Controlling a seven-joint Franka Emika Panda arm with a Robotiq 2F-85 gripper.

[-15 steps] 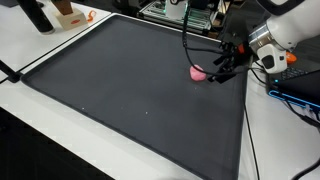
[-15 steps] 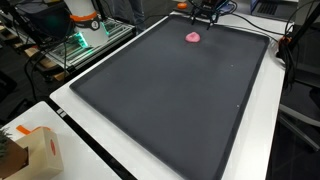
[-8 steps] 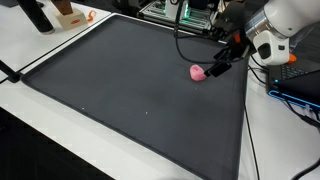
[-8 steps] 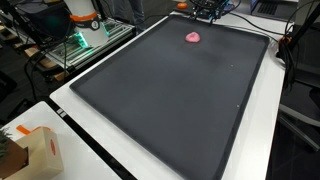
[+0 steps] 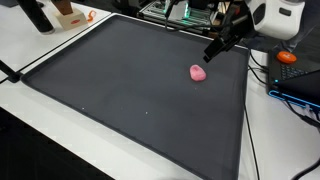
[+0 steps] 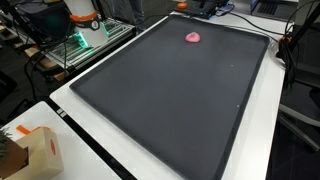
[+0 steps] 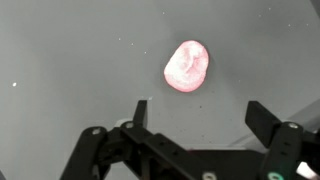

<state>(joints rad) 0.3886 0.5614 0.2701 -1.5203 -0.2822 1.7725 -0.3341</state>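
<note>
**Pink lump** (image 7: pixel 188 66): soft-looking and irregular, it lies alone on the dark mat (image 5: pixel 120 90), near one edge but well in from the corners in both exterior views. The hand (image 7: pixel 198 110) hangs above the lump and clear of it, with its fingers (image 7: pixel 141 112) spread wide and holding nothing. In an exterior view the hand (image 5: pixel 213 54) stands raised over the mat's margin, apart from the lump. The mat covers a white bench (image 5: pixel 45 48). Judgement: from this pose a sound grip would need the lump centred between the fingers, a straight descent until the tips nearly meet the mat, and a gentle closure, since the lump looks easily squashed.
</note>
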